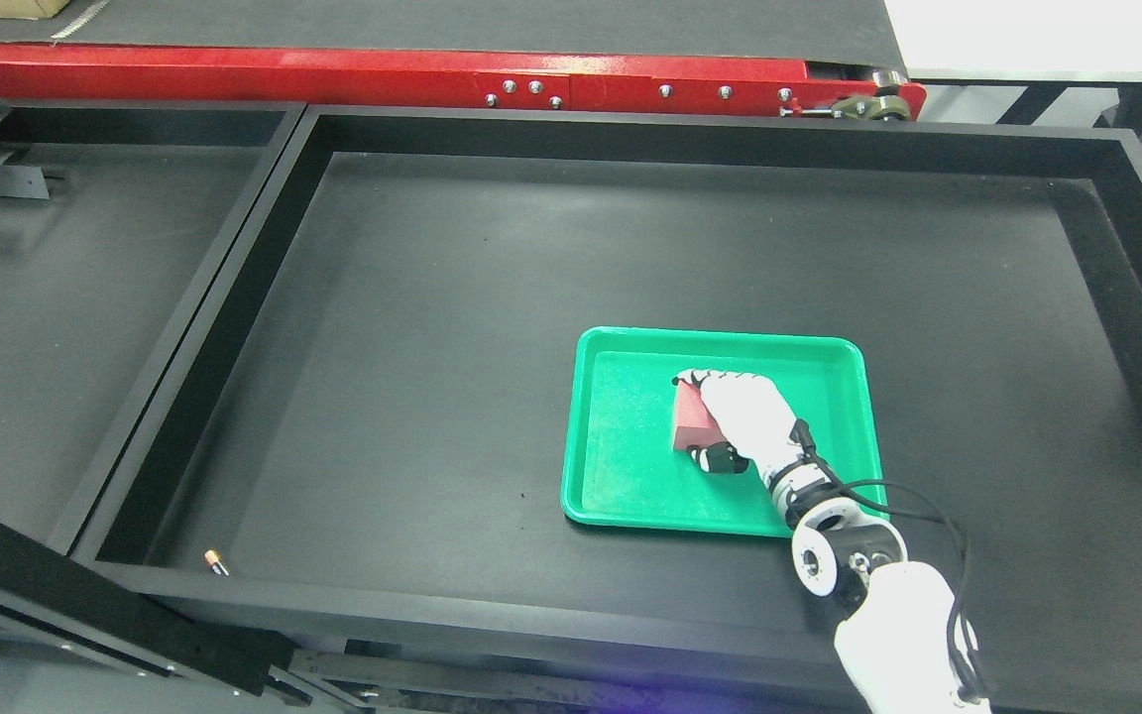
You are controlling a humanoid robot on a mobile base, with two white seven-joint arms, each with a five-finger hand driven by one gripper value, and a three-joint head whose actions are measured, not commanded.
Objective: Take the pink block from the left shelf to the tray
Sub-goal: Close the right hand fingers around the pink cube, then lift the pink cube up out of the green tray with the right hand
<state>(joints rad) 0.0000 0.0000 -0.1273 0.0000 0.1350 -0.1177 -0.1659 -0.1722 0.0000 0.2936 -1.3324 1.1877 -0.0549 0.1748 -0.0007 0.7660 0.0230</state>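
Honestly, we've got our right hand (735, 416) wrapped around the pink block (692, 420) low over the green tray (630, 476), so opening the fingers unevenly could tip it or drag it back out.

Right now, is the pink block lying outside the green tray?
No, the right hand holds the pink block over the inside of the green tray.

The right robot hand (742, 416), fingers wrapped around the pink block (692, 421), holds it over the green tray (621, 496) inside the black bin (353, 397).
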